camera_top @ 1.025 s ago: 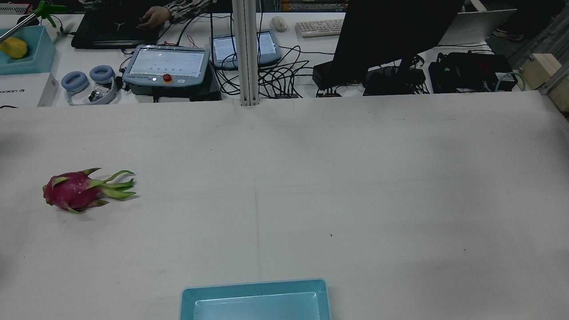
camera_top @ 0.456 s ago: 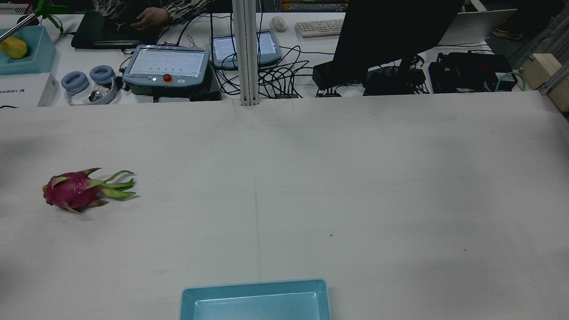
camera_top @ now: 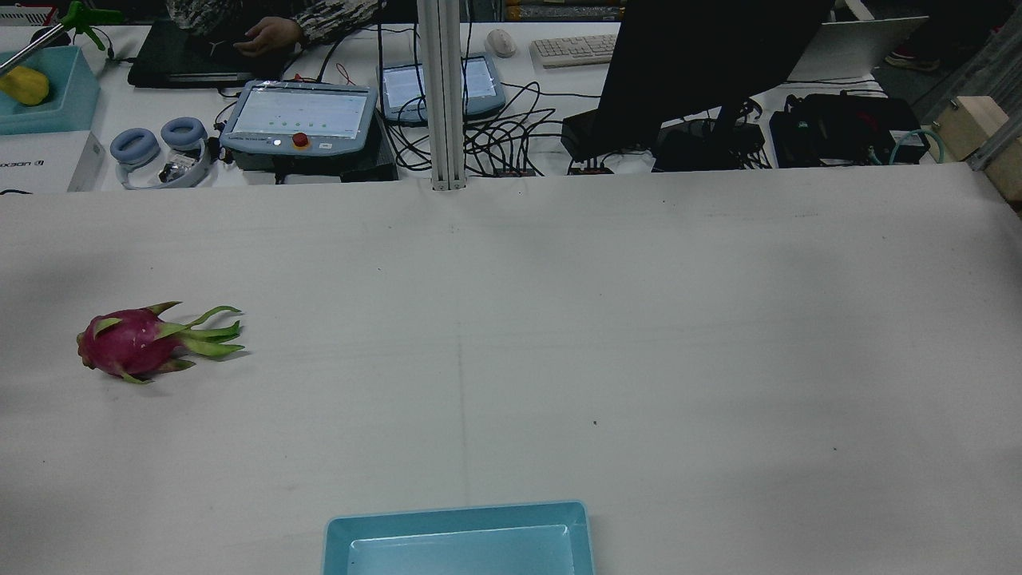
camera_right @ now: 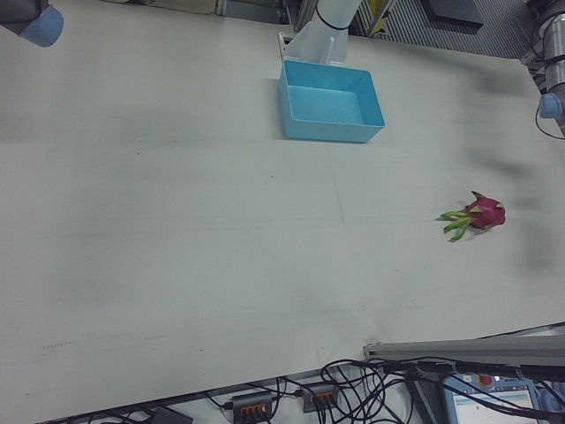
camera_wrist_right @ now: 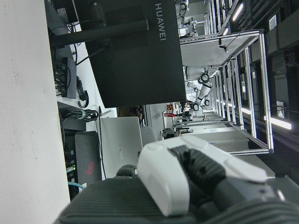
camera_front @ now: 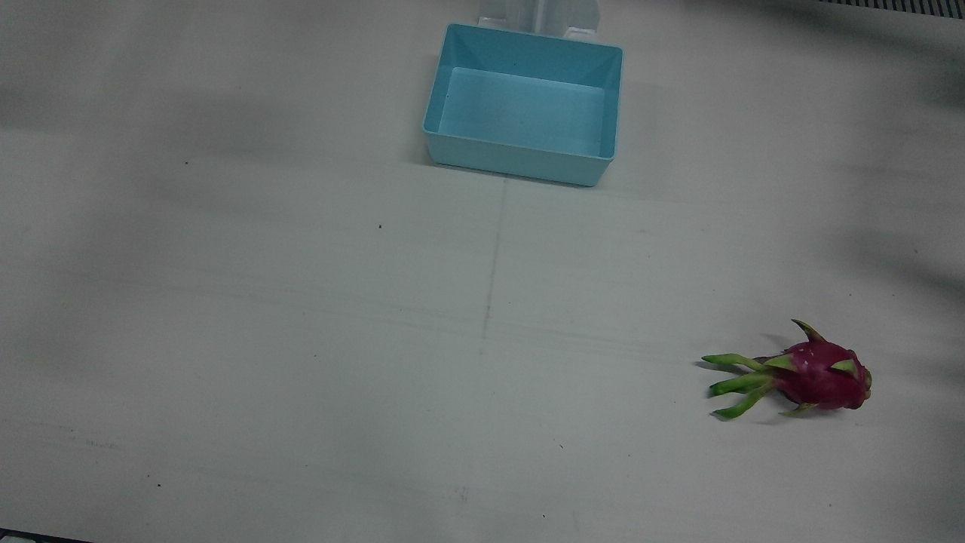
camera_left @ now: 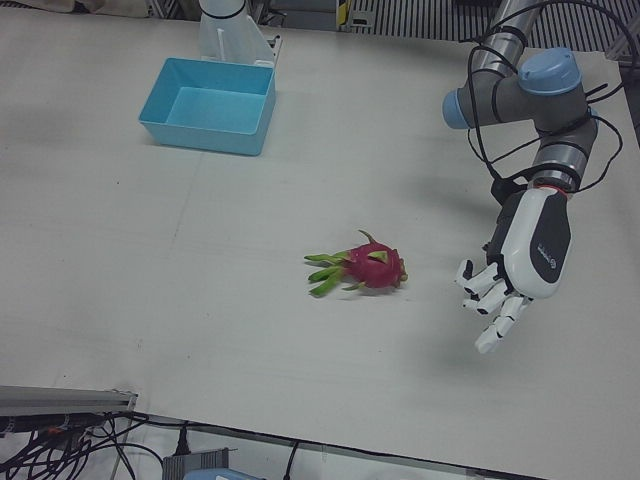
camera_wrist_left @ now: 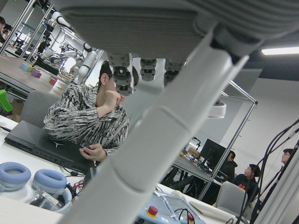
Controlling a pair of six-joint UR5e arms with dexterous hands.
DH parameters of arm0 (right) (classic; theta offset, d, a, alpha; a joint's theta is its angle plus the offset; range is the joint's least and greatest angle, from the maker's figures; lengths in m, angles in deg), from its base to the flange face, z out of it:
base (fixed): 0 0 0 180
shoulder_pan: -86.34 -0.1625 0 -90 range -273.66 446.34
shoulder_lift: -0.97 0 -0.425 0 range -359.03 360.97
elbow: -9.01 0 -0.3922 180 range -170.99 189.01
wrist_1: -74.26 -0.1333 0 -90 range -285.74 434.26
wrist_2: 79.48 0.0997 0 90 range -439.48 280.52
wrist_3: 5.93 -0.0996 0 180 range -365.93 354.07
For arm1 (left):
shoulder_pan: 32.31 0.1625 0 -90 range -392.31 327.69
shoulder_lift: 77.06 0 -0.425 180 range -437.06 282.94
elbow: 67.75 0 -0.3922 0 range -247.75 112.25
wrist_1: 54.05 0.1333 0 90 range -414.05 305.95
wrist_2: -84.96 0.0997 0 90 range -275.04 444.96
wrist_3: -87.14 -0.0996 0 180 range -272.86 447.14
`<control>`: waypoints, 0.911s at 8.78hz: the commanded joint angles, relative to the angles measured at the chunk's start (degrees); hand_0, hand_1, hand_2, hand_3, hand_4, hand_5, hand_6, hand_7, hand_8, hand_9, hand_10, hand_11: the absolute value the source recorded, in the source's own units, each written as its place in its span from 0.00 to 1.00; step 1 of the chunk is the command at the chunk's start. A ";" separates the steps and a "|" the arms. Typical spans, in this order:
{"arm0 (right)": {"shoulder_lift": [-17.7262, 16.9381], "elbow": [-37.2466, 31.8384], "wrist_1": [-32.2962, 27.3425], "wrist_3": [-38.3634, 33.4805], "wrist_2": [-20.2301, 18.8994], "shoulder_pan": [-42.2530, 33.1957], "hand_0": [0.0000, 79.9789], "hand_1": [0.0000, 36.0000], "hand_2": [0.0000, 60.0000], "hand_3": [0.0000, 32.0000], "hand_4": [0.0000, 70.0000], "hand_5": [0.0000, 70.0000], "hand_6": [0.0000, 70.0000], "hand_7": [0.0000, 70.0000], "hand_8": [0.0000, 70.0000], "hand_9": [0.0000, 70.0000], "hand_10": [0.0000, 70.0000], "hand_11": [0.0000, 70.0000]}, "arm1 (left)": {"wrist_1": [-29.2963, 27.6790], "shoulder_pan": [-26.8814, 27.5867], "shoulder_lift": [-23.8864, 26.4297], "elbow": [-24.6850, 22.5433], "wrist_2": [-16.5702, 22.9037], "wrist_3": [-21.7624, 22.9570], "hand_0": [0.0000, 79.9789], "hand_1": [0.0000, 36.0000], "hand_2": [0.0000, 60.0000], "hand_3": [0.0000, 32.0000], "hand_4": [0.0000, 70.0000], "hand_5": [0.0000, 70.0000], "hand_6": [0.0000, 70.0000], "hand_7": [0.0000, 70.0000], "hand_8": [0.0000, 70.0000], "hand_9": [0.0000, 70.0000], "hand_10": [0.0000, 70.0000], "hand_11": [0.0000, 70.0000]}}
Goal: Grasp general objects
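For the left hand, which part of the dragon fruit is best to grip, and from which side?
Probably the round magenta body of the dragon fruit, taken from above. It lies on its side on the table, green leafy tips pointing away from the left hand; those look thin and likely poor to hold.

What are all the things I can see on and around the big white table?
dragon fruit: one, pink with green leaves, lying on the table's left half.
bin: one, light blue, nothing in it, at the robot's edge of the table.
table: one, white.
headphones: one pair, blue, on the desk beyond.
keyboard: one, white, same desk.
left hand: one, white, open, in the air beside the dragon fruit.
right hand: one, white; open or shut unclear.
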 commanded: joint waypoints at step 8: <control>0.00 0.00 0.00 0.00 -0.02 0.00 0.00 0.00 0.00 0.00 0.00 0.00 0.00 0.00 0.00 0.00 0.00 0.00 | 11.43 24.33 2.01 -2.03 -15.42 -9.43 1.00 1.00 1.00 0.00 0.15 1.00 0.00 0.61 0.00 0.10 0.00 0.00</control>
